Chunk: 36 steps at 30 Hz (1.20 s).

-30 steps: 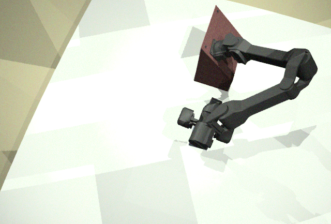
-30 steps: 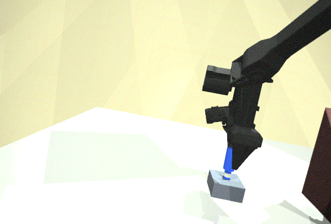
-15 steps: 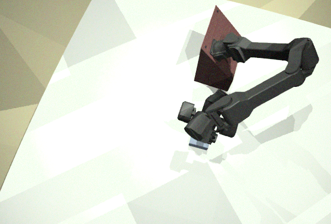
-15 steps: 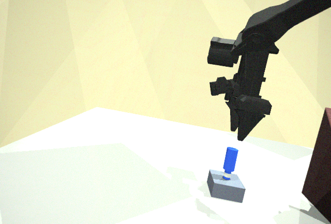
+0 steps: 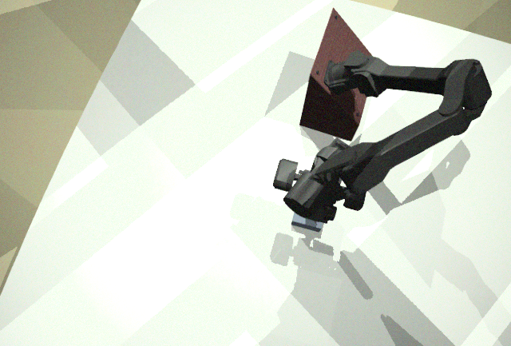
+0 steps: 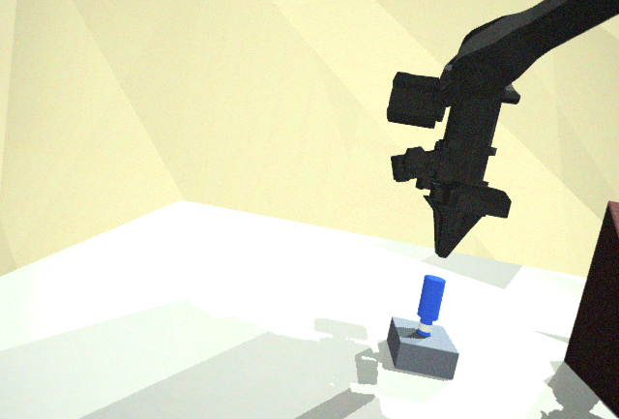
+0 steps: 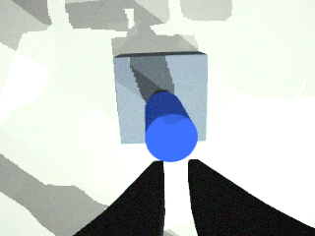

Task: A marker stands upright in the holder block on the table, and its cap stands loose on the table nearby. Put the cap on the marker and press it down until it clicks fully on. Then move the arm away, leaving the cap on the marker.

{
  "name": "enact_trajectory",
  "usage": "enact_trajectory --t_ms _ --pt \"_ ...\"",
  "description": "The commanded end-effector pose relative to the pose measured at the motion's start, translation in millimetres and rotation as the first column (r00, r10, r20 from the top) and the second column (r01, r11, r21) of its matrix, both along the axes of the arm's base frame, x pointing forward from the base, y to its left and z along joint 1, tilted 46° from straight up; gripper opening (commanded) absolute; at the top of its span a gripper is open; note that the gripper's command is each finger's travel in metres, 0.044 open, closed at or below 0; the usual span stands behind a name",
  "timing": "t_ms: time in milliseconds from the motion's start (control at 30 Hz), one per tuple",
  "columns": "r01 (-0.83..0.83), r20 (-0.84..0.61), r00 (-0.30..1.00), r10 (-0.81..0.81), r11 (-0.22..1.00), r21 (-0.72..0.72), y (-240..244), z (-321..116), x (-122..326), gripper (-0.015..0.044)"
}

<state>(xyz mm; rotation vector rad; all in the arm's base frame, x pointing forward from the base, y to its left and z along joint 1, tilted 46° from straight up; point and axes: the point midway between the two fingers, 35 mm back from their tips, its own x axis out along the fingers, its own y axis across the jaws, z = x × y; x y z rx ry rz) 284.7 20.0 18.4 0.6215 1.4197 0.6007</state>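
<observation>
The blue cap [image 6: 431, 298] [image 7: 170, 139] sits upright on top of the marker [image 6: 424, 328]. Only a short white band and a bit of blue show between the cap and the holder block. Whether it is clicked fully on cannot be told. The grey-blue holder block [image 5: 307, 221] [image 6: 425, 360] [image 7: 193, 88] stands on the table under them. My gripper [image 6: 442, 255] [image 7: 175, 169] is shut with a narrow gap between its fingertips and nothing in it. It hangs above the cap, apart from it, pointing down. In the top view the arm hides the cap and marker.
A dark red box-like stand [image 5: 325, 106] [image 6: 595, 324] carries the arm's base and rises beyond the holder block in the top view. It stands at the right edge in the exterior view. Shadows of the arm fall across the white table [image 5: 164, 251] [image 6: 174, 264].
</observation>
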Motion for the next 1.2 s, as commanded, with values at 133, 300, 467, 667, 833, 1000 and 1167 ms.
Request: enact_trajectory --t_ms 133,300,467,667,833,1000,1167 --pt "-0.003 0.004 1.000 0.003 1.000 0.000 0.0 -0.2 0.1 0.0000" --pt "-0.003 0.004 1.000 0.003 1.000 0.000 0.2 -0.4 0.1 0.0000" --pt "-0.003 0.004 1.000 0.003 1.000 0.000 3.2 -3.4 0.5 0.0000" --pt "-0.003 0.004 1.000 0.003 1.000 0.000 9.5 -9.6 1.0 0.0000" --pt "-0.003 0.004 1.000 0.003 1.000 0.000 14.9 -14.8 1.4 0.0000" --pt "-0.003 0.004 1.000 0.003 1.000 0.001 20.3 -20.0 1.9 0.0000" --pt "-0.003 0.004 1.000 0.003 1.000 0.001 25.5 -25.2 2.3 0.0000"
